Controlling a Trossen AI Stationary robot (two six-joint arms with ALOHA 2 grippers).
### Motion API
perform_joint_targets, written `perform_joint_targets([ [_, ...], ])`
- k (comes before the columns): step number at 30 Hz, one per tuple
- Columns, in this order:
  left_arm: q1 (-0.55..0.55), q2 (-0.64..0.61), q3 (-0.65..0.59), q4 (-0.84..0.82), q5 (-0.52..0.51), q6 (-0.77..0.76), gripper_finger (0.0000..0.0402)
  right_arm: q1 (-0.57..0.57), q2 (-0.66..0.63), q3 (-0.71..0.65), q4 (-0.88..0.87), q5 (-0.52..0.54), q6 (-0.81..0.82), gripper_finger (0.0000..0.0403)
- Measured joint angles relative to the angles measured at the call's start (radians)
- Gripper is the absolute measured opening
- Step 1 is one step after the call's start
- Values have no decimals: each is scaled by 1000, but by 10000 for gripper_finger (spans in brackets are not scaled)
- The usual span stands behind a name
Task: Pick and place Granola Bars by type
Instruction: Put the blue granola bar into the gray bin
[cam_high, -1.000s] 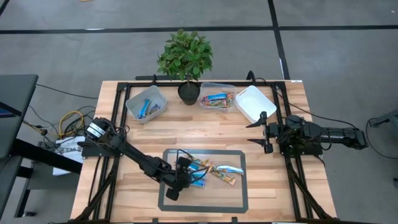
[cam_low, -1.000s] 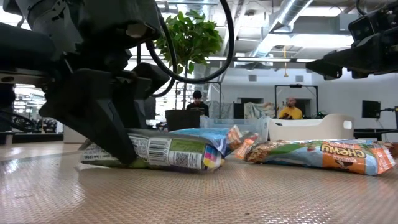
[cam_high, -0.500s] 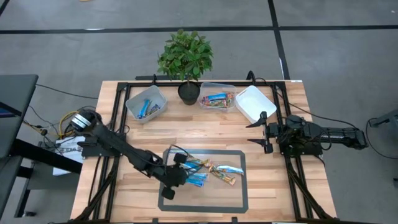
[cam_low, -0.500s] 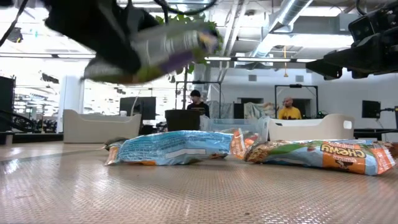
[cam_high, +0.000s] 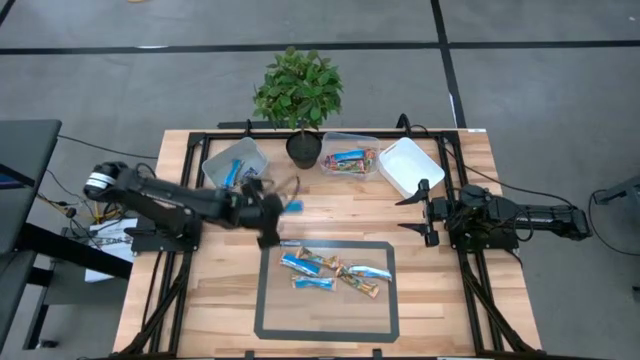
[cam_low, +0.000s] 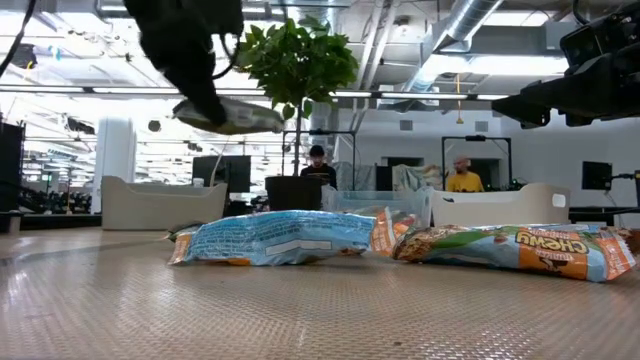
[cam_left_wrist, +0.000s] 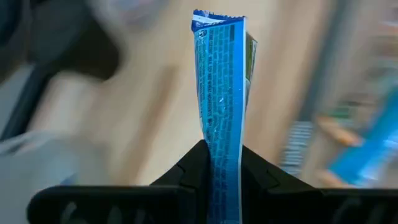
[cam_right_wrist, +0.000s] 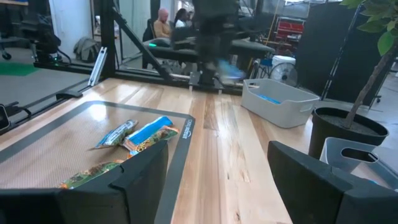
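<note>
- The left gripper (cam_high: 272, 207) has moved off the grey mat (cam_high: 268, 318) since the earlier frames. It has risen and swung toward the back left of the table (cam_high: 470, 330), and is now near the left bin (cam_high: 212, 167).
- A blue bar (cam_left_wrist: 221, 118) has gone up with it. One second ago that gripper was down among the bars on the mat.
- The left gripper's jaws are pinched nearly together on the blue bar, clamping its lower end; the rest of the wrapper stands straight out past the fingertips (cam_left_wrist: 194, 163).
- In the high view the held bar (cam_high: 292, 206) is clear of the table, long axis roughly across the table, free end toward the right.
- Left on the mat are about five bars: three blue ones (cam_high: 298, 264) (cam_high: 312, 283) and two tan ones, all lying flat.
- The right gripper (cam_high: 424, 212) is unchanged, parked above the table's right side near the white bin (cam_high: 392, 176), jaws spread wide and holding nothing.
- The middle bin (cam_high: 372, 141) holds mixed bars, and a potted plant (cam_high: 298, 92) stands between the left and middle bins.
</note>
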Motion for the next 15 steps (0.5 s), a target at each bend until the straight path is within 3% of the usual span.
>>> perform_joint_targets([
  [7, 198, -64, 0, -216, -91, -88, 48, 0, 0, 0, 0, 0, 0, 270],
  [15, 420, -71, 0, -371, -93, -105, 48, 0, 0, 0, 0, 0, 0, 270],
])
